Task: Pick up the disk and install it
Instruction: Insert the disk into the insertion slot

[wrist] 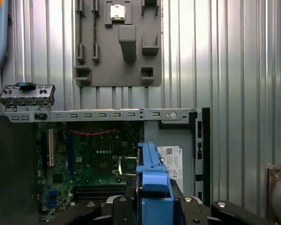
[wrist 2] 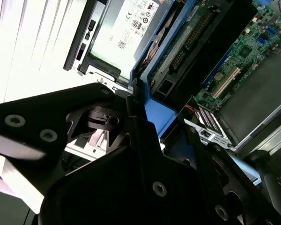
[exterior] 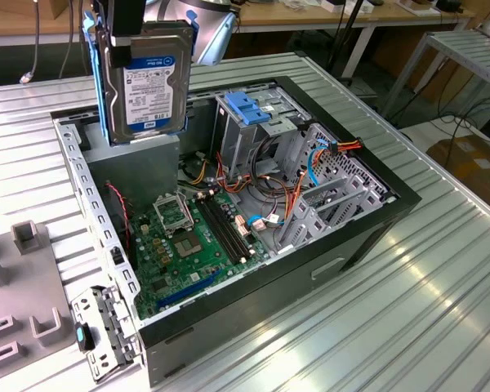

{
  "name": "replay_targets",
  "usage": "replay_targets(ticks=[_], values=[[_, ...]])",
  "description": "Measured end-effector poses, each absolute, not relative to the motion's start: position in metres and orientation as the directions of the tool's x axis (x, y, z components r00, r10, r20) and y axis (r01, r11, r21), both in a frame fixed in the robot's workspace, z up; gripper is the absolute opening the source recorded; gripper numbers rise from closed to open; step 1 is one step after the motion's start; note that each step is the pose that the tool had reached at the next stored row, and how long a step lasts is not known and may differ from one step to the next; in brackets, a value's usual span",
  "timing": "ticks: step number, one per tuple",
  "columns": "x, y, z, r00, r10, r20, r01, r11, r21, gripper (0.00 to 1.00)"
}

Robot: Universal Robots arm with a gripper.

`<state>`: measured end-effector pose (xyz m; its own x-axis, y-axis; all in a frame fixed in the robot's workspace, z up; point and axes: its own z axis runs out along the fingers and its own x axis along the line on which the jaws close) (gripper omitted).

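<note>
The gripper (wrist: 154,208), clamped on the disk (exterior: 147,82) above the computer case (exterior: 229,302), could jam it against the cage (exterior: 229,145) if tilted.

ribbed alu tabletop (exterior: 408,310), wood benches (exterior: 310,18) at back, metal rack (exterior: 465,45) at exterior view's right, cables (exterior: 465,122) on floor

Gripper (wrist 2: 157,119): matte black body with angular linkage plates, fastened by silver round-head screws (wrist 2: 14,121) in both wrist views. Arm link (exterior: 214,33): smooth, rounded, pale silver-grey casing in the exterior view.
</note>
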<state>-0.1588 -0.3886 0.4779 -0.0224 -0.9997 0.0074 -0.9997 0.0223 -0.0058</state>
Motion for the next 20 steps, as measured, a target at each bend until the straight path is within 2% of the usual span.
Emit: replay_targets(ticks=[10,20], values=[[-0.157,-0.410,0.476,-0.022,-1.000,0.009,-1.000,0.022,-0.006,0.37],[-0.114,-0.413,0.474,-0.022,-0.999,0.028,-1.000,0.022,-0.007,0.37]])
